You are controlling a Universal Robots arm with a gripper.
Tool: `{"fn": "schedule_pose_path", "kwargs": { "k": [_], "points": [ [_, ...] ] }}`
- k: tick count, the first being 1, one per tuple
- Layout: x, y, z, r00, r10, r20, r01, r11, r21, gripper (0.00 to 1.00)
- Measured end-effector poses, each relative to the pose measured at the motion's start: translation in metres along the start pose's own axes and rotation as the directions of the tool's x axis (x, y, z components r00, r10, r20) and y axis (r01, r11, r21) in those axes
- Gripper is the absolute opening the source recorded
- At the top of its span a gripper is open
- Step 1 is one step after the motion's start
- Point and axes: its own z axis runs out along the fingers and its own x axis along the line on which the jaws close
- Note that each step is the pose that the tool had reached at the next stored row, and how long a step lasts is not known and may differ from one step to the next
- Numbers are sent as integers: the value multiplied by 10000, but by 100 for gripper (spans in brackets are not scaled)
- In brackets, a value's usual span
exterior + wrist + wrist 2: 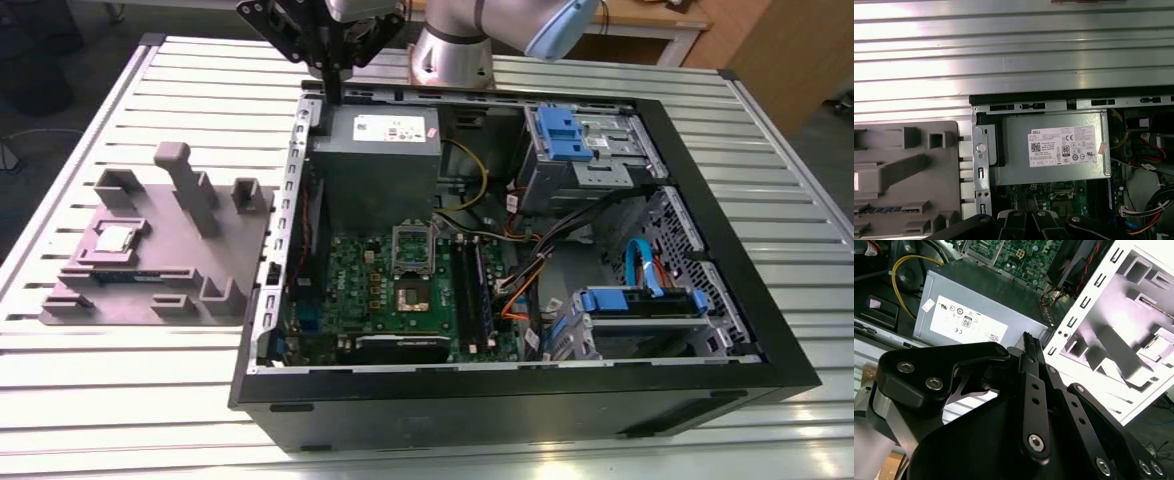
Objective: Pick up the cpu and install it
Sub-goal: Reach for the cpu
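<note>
Fingers (1026, 354) of the gripper (331, 80) are pressed together, ribbed pads meeting at the tips, with nothing pinched between them. In the exterior view the gripper points down over the far rim of the case (747, 330), at the corner on the exterior view's left, just beyond the power supply (378, 150). I cannot tell whether the tips touch the rim.

The cpu (118, 237) lies flat in a shallow recess of the fixture (200, 262), a grey block with upright posts and slots. The fixture sits on the slatted table (107, 400), just beside the case on the exterior view's left. The cpu is well apart from the gripper and nothing touches it.

Inside the case the green motherboard (350, 285) lies between the power supply and the near wall. On it the socket frame (414, 240) stands raised, and the socket (411, 293) below it is uncovered. Blue drive brackets (561, 130) and bundled cables (534, 275) take up the side on the exterior view's right.

The first wrist view looks down on the power supply's labelled face, with the fixture next to the case wall.
</note>
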Motion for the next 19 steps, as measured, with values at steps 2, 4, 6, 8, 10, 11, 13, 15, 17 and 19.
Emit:
{"fn": "schedule_pose_path", "kwargs": {
  "k": [2, 4, 6, 8, 10, 11, 13, 15, 17, 19],
  "points": [
    [18, -1, 0, 10000, 1, 0, -1, 10000, -1, 10],
    [34, -3, -1, 10000, 0, 0, 0, 10000, -1, 10],
    [43, -3, 0, 10000, 1, 1, -1, 10000, -1, 10],
    [46, -3, -1, 10000, 1, 0, -1, 10000, 0, 10],
    [46, -3, -1, 10000, 0, 0, 0, 10000, 0, 10],
    [47, -3, -1, 10000, 1, 0, -1, 10000, 0, 10],
    [53, -4, -1, 10000, 2, 0, -2, 10000, 0, 10],
    [60, -4, -1, 10000, 1, 0, -1, 10000, 0, 10],
    [65, -5, -1, 10000, 1, 0, -1, 10000, 0, 10],
    [71, -5, -2, 10000, 0, 0, 0, 10000, 0, 10]
  ]
}}
